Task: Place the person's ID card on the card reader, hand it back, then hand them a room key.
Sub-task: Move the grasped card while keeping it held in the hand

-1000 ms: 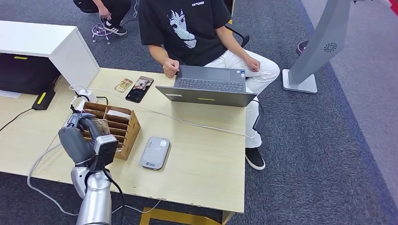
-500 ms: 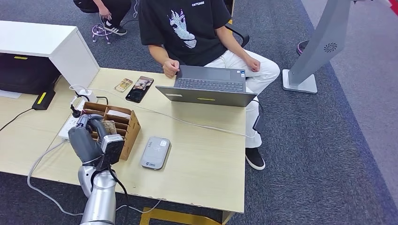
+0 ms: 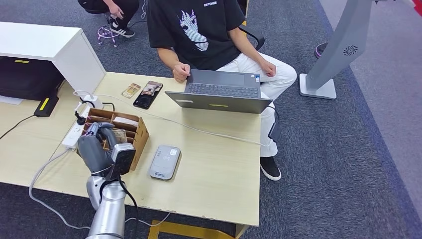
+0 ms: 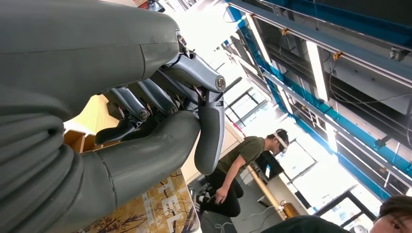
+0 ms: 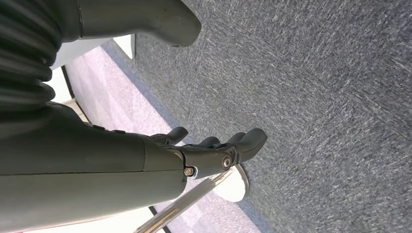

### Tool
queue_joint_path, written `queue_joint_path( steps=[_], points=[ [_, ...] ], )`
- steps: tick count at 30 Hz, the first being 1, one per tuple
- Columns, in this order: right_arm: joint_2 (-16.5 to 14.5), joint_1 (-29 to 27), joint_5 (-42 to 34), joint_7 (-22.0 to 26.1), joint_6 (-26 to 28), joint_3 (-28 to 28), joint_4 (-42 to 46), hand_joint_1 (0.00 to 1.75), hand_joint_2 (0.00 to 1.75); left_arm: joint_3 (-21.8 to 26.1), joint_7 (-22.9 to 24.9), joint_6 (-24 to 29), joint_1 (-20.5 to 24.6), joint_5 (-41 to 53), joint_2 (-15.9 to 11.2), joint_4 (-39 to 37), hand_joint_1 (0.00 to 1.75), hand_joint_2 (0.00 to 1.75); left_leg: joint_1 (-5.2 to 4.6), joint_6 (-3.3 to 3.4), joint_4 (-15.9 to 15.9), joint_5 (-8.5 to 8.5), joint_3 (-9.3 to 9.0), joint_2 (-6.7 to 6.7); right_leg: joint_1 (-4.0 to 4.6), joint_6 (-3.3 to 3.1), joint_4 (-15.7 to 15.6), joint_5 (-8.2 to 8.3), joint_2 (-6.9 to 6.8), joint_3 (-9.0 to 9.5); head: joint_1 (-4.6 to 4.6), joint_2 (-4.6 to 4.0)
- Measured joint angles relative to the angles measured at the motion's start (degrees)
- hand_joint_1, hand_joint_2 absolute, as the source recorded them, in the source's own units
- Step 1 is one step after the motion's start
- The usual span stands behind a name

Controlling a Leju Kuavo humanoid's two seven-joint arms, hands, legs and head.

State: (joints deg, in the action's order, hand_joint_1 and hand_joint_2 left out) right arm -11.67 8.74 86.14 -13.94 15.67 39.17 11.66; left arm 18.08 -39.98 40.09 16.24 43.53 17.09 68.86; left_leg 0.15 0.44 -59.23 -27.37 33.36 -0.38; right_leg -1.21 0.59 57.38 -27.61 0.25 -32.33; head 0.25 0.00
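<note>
A patterned room key card [image 4: 160, 208] sits pinched between the thumb and curled fingers [image 4: 210, 131] of the left robot hand [image 3: 102, 142], poised over the wooden card organizer [image 3: 132, 130] on the desk [image 3: 219, 164]. The grey card reader [image 3: 165, 162] lies just beside the robot hand, toward the seated person [image 3: 204, 30] at a laptop [image 3: 221, 92]. The right robot hand [image 5: 214, 150] hangs released, fingers loosely extended above grey carpet [image 5: 316, 97].

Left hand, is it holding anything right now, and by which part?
The left hand holds a patterned card, thumb pressed on its printed face beside the lettering, above the wooden organizer. The right hand holds nothing.
</note>
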Motion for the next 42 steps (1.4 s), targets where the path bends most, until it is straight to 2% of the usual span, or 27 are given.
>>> queue_joint_path(
  steps=[16, 30, 42],
  points=[
    [-0.02, 1.54, 1.07, -1.04, 0.0, -0.99, 0.02, 0.0, 1.75, -1.63, -0.14, 0.0, 2.26, 2.13, 0.91, -4.82, 1.75, 1.75, 0.0, 0.0, -0.01, 0.0, 0.0, 0.0, 0.0, 0.01, 0.0, 0.01, 0.01, 0.0, -0.01, 0.0],
    [-0.02, 2.98, 0.89, -2.28, -0.11, -2.4, 0.02, 0.0, 1.75, -1.83, -0.15, 0.01, 5.17, 6.94, 2.04, -15.5, 1.75, 1.75, 0.0, 0.0, -0.01, 0.0, 0.0, 0.02, 0.0, 0.01, 0.0, 0.02, 0.02, -0.01, -0.01, -0.01],
    [-0.02, 3.17, 0.72, -2.48, -0.28, -2.4, 0.02, 0.0, 1.75, -1.64, -0.15, 0.04, 6.58, 8.32, 2.47, -20.39, 1.75, 1.75, 0.0, 0.0, -0.01, 0.0, 0.02, 0.01, 0.0, 0.01, 0.0, 0.02, 0.01, -0.01, -0.01, 0.0]
  ],
)
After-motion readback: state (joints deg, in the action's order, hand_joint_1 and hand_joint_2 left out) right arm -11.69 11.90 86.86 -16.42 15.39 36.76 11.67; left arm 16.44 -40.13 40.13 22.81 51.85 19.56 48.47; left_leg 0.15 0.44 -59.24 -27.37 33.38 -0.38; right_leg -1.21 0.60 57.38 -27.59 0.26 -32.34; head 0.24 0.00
